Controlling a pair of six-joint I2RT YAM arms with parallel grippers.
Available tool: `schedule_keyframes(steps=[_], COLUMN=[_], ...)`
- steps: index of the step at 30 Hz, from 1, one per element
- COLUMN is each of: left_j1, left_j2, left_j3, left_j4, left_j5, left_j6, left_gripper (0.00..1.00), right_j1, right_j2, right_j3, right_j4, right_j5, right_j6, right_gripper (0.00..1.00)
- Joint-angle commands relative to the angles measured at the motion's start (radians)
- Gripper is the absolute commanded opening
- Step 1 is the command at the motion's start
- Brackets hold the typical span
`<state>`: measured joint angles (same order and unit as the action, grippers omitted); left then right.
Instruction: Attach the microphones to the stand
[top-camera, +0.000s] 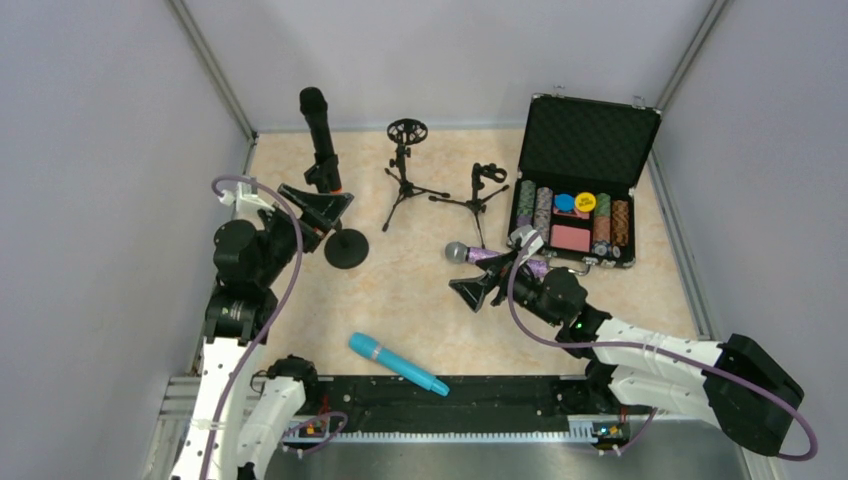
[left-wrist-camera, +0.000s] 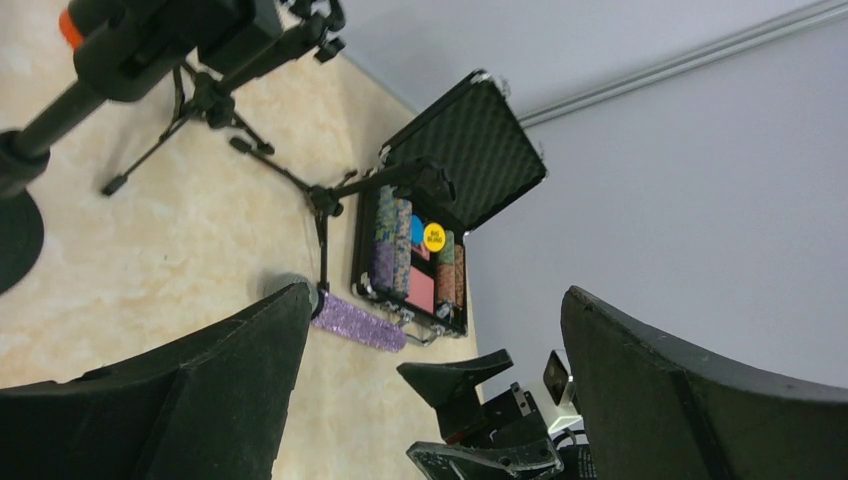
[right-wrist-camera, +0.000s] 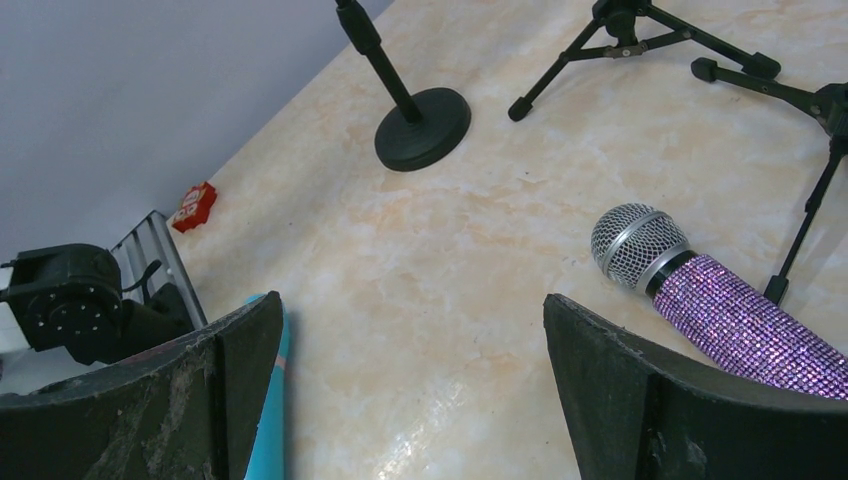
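Purple glitter microphone (right-wrist-camera: 740, 320) lies just beside the right gripper's (right-wrist-camera: 408, 308) wide-open fingers; centre them across its barrel before closing. Left gripper's (left-wrist-camera: 432, 300) fingers: open, empty.

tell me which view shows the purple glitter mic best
The right wrist view: the purple glitter mic lies close up, silver grille and sparkly body sharp. The top external view shows it small, partly behind the right claw. The left wrist view shows it distant, its grille mostly hidden.

Left arm (top-camera: 228, 318), lower left, and right arm (top-camera: 650, 355), lower right — white links, black joints; a lilac cable (top-camera: 298, 262) loops along each.
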<state>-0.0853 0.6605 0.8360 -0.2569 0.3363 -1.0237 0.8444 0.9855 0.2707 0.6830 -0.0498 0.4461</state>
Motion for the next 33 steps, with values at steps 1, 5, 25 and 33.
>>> schedule_keyframes(steps=[1,5,25,33], left_j1=[-0.069,-0.145,-0.172,-0.172], left_j2=[0.003,0.033,0.038,0.031], left_j3=[0.099,0.145,0.148,0.139], left_j4=[-0.03,-0.041,0.047,0.088], left_j5=[-0.085,-0.154,-0.166,-0.081], left_j6=[-0.052,-0.033,0.006,0.022], left_gripper=[0.99,0.99,0.99,0.99], right_j1=[0.008,0.009,0.009,0.009], right_j2=[0.0,0.015,0.011,-0.029], right_j3=[0.02,0.024,-0.003,-0.019], right_j4=[0.032,0.043,0.05,0.041], right_j5=[0.026,0.039,0.033,0.039], right_j6=[-0.033,-0.043,-0.062,-0.077], right_gripper=[0.99,0.99,0.99,0.99])
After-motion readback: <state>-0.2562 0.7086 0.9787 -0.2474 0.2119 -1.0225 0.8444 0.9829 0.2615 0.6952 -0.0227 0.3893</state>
